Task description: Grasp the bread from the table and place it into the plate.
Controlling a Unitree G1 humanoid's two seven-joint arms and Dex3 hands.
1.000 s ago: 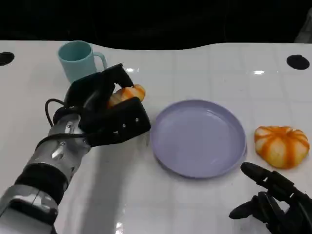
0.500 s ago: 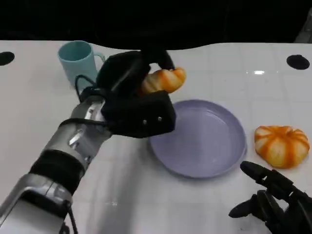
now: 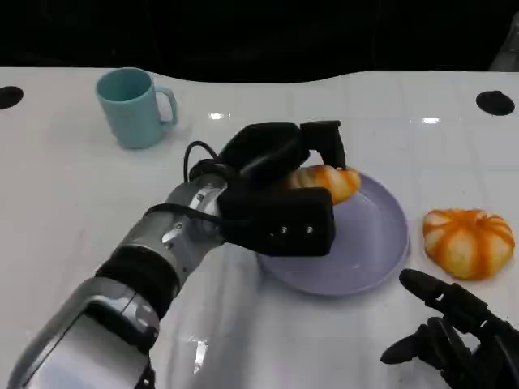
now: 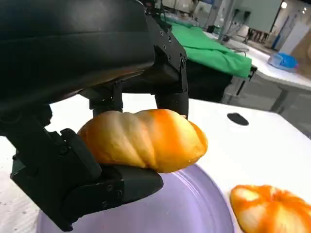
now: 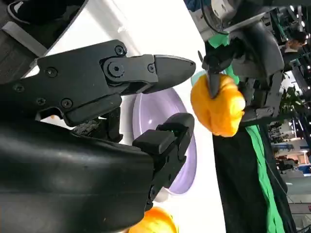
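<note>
My left hand [image 3: 280, 194] grips an orange-and-cream twisted bread roll [image 3: 328, 181] and holds it just above the left part of the lilac plate [image 3: 381, 243]. In the left wrist view the roll [image 4: 146, 139] sits pinched between black fingers [image 4: 112, 187] over the plate [image 4: 180, 208]. The right wrist view shows the same roll [image 5: 218, 103] hanging over the plate [image 5: 150, 104]. My right hand [image 3: 458, 336] rests near the table's front right corner, fingers apart, holding nothing. A second, round striped bread [image 3: 469, 241] lies on the table right of the plate.
A teal mug [image 3: 134, 105] stands at the back left. Two black round marks [image 3: 495, 102] sit at the table's far corners. The white table [image 3: 73, 203] lies bare to the left and front of the plate.
My left hand has carried the roll from beside the mug rightward, from above the plate's left rim to just over the plate. The right hand has not moved.
</note>
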